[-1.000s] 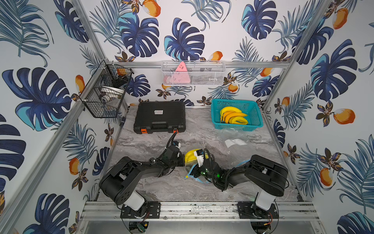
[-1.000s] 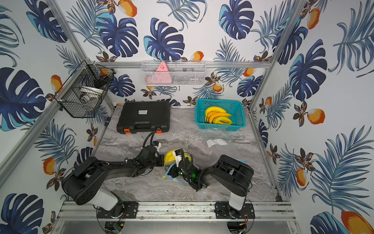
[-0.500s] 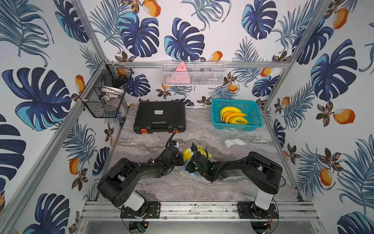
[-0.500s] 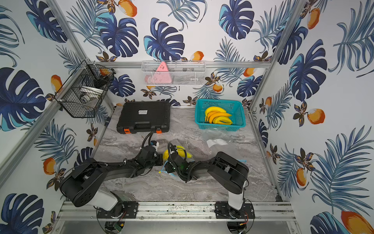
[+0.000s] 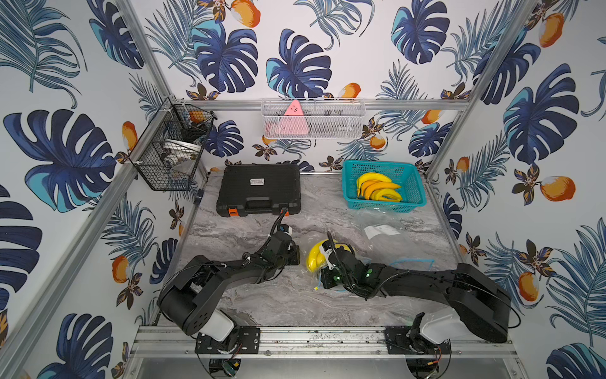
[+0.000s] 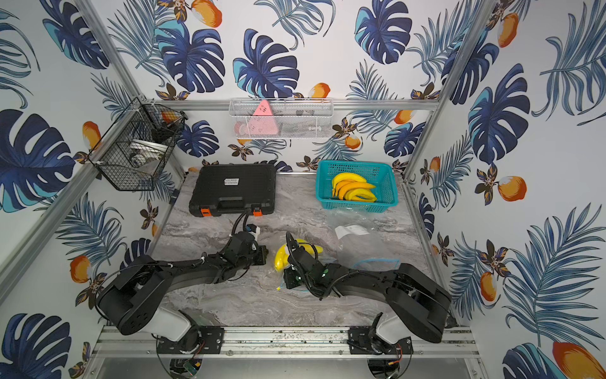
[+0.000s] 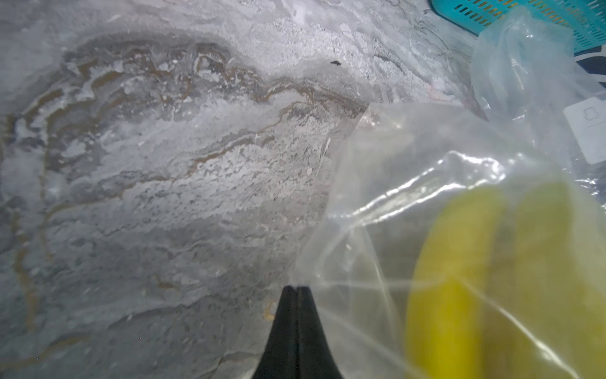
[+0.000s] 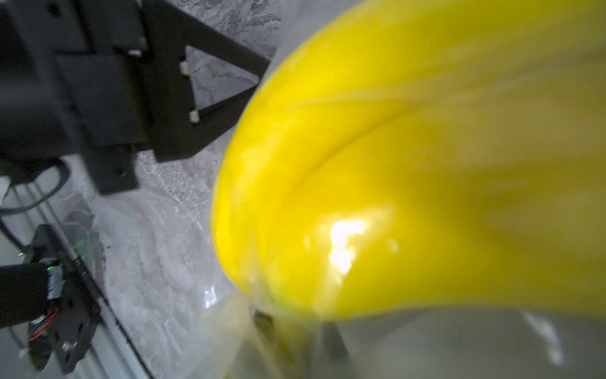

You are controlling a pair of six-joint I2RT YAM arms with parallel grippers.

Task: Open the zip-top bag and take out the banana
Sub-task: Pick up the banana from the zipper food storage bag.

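A black wire basket (image 5: 167,157) hangs on the left wall; what it holds is too tangled to name. A closed black case (image 5: 259,190) lies at the back of the bench (image 5: 262,305).

The left arm (image 5: 229,279) stretches low across the bench. Its wrist view shows the left jaws pressed together, with a corner of the zip-top bag (image 7: 377,157) pinched at their tip. In both top views that pinch is hidden under the wrist.

On the back wall hangs a white mesh basket (image 5: 313,119) with a pink triangle (image 5: 292,113) in it; the other contents are unclear.

The banana (image 5: 314,261) lies mid-bench between the two arms. The left wrist view shows it only as a yellow blur through clear film. From above, part of it is covered by the right arm (image 5: 426,285), which reaches in over it.

The right jaws are hidden beneath that wrist in both top views, and their own camera is filled with blurred yellow. They stand only slightly open; whether they grip anything cannot be told.

A thin blue strip (image 5: 412,261) shows just behind the right arm, but whether it belongs to this bag is unclear.

Further back lies a second clear bag (image 5: 380,229) with a white label. Behind it stands a teal basket (image 5: 380,163) holding several bananas (image 5: 377,190).
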